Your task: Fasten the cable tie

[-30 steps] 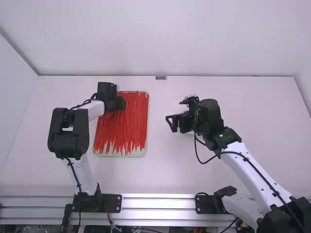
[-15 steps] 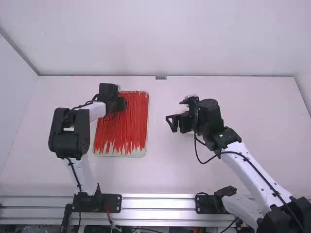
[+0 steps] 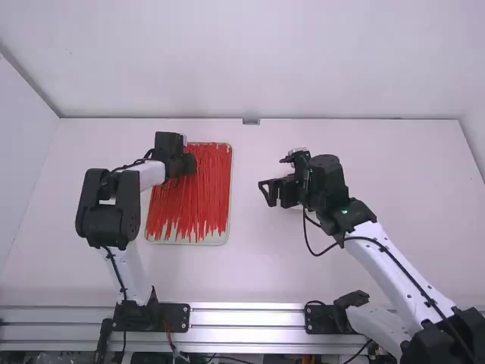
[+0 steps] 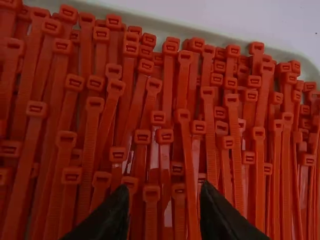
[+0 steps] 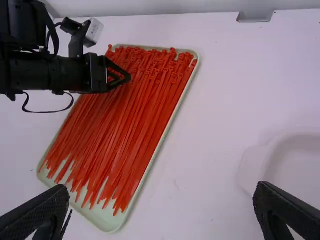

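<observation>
Since the left gripper (image 4: 162,212) is the one down at the work, I'll start there. Its two black fingers (image 4: 107,217) are spread apart with nothing clamped. The tips sit low over the head ends of the orange-red cable ties (image 4: 150,100), and a few ties run between them. From the high view that gripper (image 3: 186,161) is over the far left corner of the pile (image 3: 193,197), which lies heaped in a pale tray (image 3: 187,241) on the white table (image 3: 379,152). All the ties lie loose and roughly parallel, none looped shut as far as I can see.

The right gripper (image 3: 276,191) hangs above a white container just right of the tray. Its fingers (image 5: 35,215) are wide apart too, holding nothing. Its wrist camera looks across at the tray (image 5: 107,225), with the left gripper (image 5: 122,76) poking in over the ties (image 5: 125,125). The white container sits nearer to it.
</observation>
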Robot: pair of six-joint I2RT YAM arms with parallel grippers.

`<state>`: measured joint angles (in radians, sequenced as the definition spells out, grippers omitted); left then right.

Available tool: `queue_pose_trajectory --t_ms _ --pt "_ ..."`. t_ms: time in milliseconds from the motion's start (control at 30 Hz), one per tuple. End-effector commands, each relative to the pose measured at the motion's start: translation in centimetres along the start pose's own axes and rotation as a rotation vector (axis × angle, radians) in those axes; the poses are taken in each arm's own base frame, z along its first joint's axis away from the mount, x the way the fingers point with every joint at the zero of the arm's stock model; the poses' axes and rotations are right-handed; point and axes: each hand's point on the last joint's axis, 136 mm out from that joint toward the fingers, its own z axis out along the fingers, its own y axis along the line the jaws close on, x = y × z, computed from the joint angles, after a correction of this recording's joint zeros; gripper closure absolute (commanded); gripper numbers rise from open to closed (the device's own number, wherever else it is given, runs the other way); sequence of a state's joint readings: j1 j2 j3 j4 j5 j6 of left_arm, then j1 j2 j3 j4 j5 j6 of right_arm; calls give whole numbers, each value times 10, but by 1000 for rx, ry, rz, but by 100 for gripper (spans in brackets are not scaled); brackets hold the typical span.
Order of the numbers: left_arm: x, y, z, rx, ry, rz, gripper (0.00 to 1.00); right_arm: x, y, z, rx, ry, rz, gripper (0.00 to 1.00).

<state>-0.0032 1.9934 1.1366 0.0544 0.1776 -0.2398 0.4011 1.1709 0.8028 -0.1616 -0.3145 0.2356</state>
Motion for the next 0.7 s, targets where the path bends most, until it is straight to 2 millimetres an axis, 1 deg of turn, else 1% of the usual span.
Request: queue_pose_trajectory --t_ms 0,233,533,667 --pt "8 0 4 -8 14 8 63 0 2 0 -3 2 -4 2" --pt "9 0 4 -3 15 3 67 -1 2 0 -3 0 -5 2" --pt "11 -2 5 0 21 6 67 -1 2 0 -3 -1 -4 2" --pt "15 -2 9 0 28 -2 68 -1 2 0 -3 -1 -4 2"
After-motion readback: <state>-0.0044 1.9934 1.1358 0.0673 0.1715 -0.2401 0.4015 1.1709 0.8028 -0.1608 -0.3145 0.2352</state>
